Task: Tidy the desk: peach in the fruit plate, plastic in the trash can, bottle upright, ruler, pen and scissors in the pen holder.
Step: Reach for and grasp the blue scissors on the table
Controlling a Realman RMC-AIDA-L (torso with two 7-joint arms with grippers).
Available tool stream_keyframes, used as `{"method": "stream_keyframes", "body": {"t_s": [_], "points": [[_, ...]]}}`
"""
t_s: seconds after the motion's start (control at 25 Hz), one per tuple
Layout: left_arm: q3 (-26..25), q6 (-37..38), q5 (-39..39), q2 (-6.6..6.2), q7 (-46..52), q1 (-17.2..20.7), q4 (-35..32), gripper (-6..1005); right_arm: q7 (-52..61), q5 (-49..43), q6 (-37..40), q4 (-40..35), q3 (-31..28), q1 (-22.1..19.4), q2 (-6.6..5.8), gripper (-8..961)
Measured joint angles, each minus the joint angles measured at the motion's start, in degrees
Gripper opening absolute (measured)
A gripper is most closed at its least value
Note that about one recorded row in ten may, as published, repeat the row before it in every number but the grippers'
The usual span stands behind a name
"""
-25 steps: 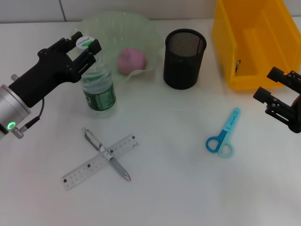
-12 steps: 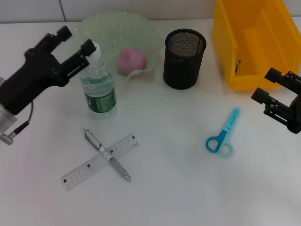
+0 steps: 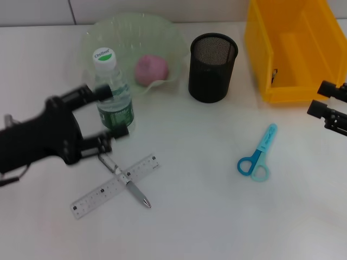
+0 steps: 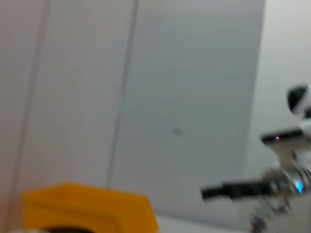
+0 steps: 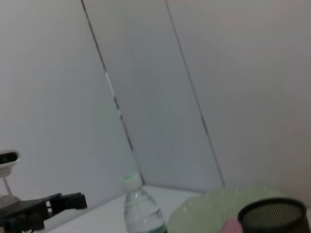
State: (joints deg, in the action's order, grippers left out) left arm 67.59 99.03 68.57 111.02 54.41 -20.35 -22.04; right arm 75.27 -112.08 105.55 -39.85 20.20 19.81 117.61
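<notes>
The clear bottle (image 3: 115,96) with a white cap stands upright in front of the green fruit plate (image 3: 108,30), which holds the pink peach (image 3: 151,69). My left gripper (image 3: 116,111) is open, and its fingers (image 3: 93,93) are near the bottle, at the front left; I cannot tell whether they touch it. The pen (image 3: 123,178) lies crossed over the ruler (image 3: 116,186). Blue scissors (image 3: 257,155) lie right of centre. The black pen holder (image 3: 213,67) is empty. My right gripper (image 3: 324,101) is open at the right edge. Plastic is in view.
The yellow bin (image 3: 293,49) stands at the back right, close to the right gripper. In the right wrist view the bottle (image 5: 141,211), the plate (image 5: 209,213) and the pen holder (image 5: 274,216) show low down. The left wrist view shows the bin (image 4: 82,208).
My left gripper let go of the bottle's neck, then rose a little and moved back toward the front left. The bottle stays upright. My right gripper slid slightly to the right.
</notes>
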Motion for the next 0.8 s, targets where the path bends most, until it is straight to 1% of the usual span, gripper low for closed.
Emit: {"method": "stream_keyframes", "body": {"t_s": [0.04, 0.08, 0.12, 0.16, 0.24, 0.28, 0.32, 0.36, 0.4, 0.44, 0.48, 0.52, 0.56, 0.6, 0.64, 0.68, 0.72, 0.76, 0.8], "points": [[0.0, 0.0, 0.0, 0.0, 0.0, 0.0, 0.0, 808, 0.0, 0.0, 0.0, 0.0, 0.0, 0.0, 0.0, 652], [-0.2, -0.3, 3.9, -0.08, 0.9, -0.3, -0.8, 808, 2.3, -1.8, 0.8, -1.8, 0.1, 0.4, 0.0, 652], [-0.4, -2.1, 10.8, 0.18, 2.7, -1.2, -1.7, 808, 7.8, -6.1, 2.7, -6.7, 0.8, 1.6, -0.01, 652], [-0.4, -2.1, 10.8, 0.18, 2.7, -1.2, -1.7, 808, 7.8, -6.1, 2.7, -6.7, 0.8, 1.6, -0.01, 652], [-0.4, -4.1, 15.4, 0.82, 4.3, -2.4, -1.8, 808, 14.0, -9.9, 4.8, -11.5, 2.9, 2.7, -0.01, 652], [-0.4, -5.3, 17.1, 1.42, 5.0, -3.1, -1.8, 808, 18.1, -11.6, 5.9, -14.8, 4.9, 3.3, -0.01, 652], [-0.4, -5.7, 17.4, 1.54, 5.2, -3.3, -1.9, 808, 26.2, -14.0, 7.2, -21.4, 9.4, 4.3, 0.07, 652], [-0.4, -6.4, 18.0, 1.84, 5.5, -3.6, -1.9, 808, 26.2, -14.0, 7.2, -21.4, 9.4, 4.3, 0.07, 652], [-0.4, -6.4, 18.0, 1.84, 5.5, -3.6, -1.9, 808, 33.7, -16.2, 7.5, -27.1, 14.1, 5.1, 0.27, 652], [-0.4, -7.2, 18.4, 2.11, 5.7, -4.0, -1.9, 808, 33.7, -16.2, 7.5, -27.1, 14.1, 5.1, 0.27, 652], [-0.4, -7.2, 18.4, 2.11, 5.7, -4.0, -1.9, 808, 37.5, -17.4, 7.5, -29.6, 16.2, 5.7, 0.35, 652], [-0.4, -7.2, 18.4, 2.11, 5.7, -4.0, -1.9, 809, 44.4, -20.0, 7.5, -33.3, 19.9, 7.1, 0.4, 652], [-0.2, -9.0, 19.3, 2.79, 6.1, -4.7, -2.0, 809, 44.4, -20.0, 7.5, -33.3, 19.9, 7.1, 0.4, 652], [-0.2, -9.0, 19.3, 2.79, 6.1, -4.7, -2.0, 809, 49.8, -22.4, 7.2, -35.2, 22.7, 8.7, 0.4, 652], [-0.2, -9.8, 20.2, 3.22, 6.4, -5.1, -2.0, 809, 49.8, -22.4, 7.2, -35.2, 22.7, 8.7, 0.4, 652], [-0.2, -9.8, 20.2, 3.22, 6.4, -5.1, -2.0, 809, 51.8, -23.5, 6.9, -35.8, 23.9, 9.3, 0.39, 652], [-0.2, -9.8, 20.2, 3.22, 6.4, -5.1, -2.0, 809, 55.3, -26.7, 5.8, -36.4, 26.1, 11.0, 0.41, 652], [-0.2, -9.8, 20.2, 3.22, 6.4, -5.1, -2.0, 809, 55.3, -26.7, 5.8, -36.4, 26.1, 11.0, 0.41, 652], [-0.5, -10.5, 22.0, 3.79, 6.8, -5.6, -2.2, 809, 57.8, -30.5, 4.5, -36.4, 27.8, 12.6, 0.49, 652]]}}
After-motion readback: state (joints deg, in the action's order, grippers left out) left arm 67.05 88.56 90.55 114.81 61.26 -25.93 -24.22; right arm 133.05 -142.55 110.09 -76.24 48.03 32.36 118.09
